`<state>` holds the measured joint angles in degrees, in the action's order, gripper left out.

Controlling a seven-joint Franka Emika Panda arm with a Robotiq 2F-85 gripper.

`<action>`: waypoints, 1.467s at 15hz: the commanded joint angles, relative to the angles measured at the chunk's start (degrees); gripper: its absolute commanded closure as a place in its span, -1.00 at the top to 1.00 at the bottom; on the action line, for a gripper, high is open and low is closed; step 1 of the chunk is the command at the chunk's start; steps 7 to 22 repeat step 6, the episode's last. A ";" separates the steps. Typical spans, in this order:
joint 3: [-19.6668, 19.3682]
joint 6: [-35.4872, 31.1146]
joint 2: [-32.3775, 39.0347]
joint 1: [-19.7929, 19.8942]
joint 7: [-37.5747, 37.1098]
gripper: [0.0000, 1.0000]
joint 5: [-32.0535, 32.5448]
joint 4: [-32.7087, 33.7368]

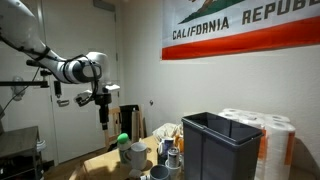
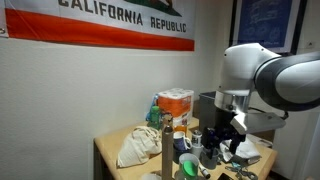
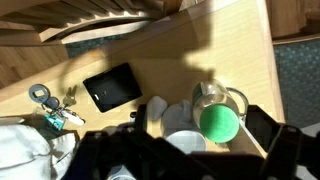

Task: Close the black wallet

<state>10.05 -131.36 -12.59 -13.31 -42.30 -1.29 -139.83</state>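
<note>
The black wallet (image 3: 112,87) lies flat on the wooden table (image 3: 170,50) in the wrist view, with paler patches on its face. I can make out part of it at the bottom edge of the second exterior view. My gripper (image 3: 190,160) hangs high above the table, open and empty, its dark fingers spread along the bottom of the wrist view. The wallet is well ahead of it and to the left. The gripper also shows in both exterior views (image 1: 103,112) (image 2: 215,150), clear of the table top.
A clear bottle with a green cap (image 3: 220,122) and white cups (image 3: 180,125) sit below the gripper. Keys (image 3: 50,105) lie left of the wallet. A big dark grey bin (image 1: 218,145), paper rolls (image 1: 265,130), a white bag (image 2: 138,145) and an orange container (image 2: 176,108) crowd the table.
</note>
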 commanded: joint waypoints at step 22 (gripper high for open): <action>1.60 6.92 -5.82 1.46 3.55 1.00 -3.83 1.20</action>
